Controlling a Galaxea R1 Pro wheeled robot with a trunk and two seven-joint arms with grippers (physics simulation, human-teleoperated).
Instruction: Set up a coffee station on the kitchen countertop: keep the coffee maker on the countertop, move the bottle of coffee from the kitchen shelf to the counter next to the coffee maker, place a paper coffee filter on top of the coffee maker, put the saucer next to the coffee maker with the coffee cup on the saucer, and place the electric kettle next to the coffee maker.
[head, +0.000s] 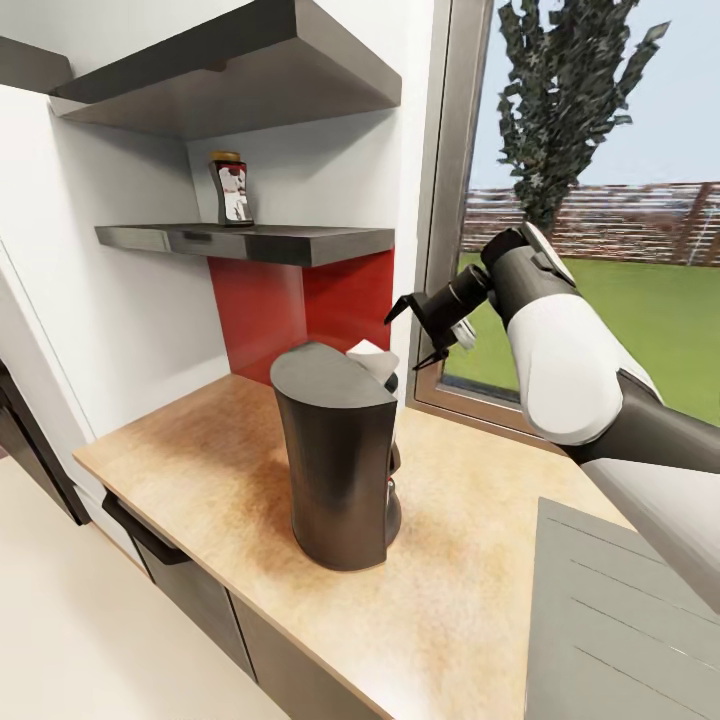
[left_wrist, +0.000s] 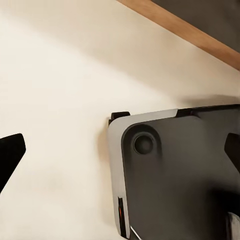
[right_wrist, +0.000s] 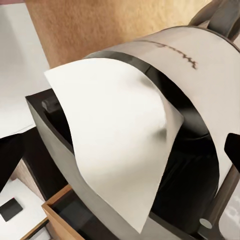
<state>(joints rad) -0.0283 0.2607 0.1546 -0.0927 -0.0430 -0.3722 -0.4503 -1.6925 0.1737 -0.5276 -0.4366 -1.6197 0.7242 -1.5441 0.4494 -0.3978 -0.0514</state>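
Coffee station, part-assembled. Coffee maker: upright on the kitchen countertop, set back from the front edge, roughly mid-depth, toward the corner by the red wall panel. Paper filter: lying on the slanted top of the coffee maker, its white edge showing at the rear of the top in the head view; this item reads as placed, though how securely it sits cannot be told. Right gripper: raised just behind and above the coffee maker, near the window frame, jaws parted and empty. Bottle of coffee: upright on the kitchen shelf, near the shelf's middle, against the wall; not yet moved to the counter. Saucer, cup and kettle: not accounted for on the stretch of counter shown. Left gripper: fingertips spread wide, holding nothing, hanging over the floor and the robot's base. Judged status: two of five items done; bottle, saucer with cup, and kettle outstanding.
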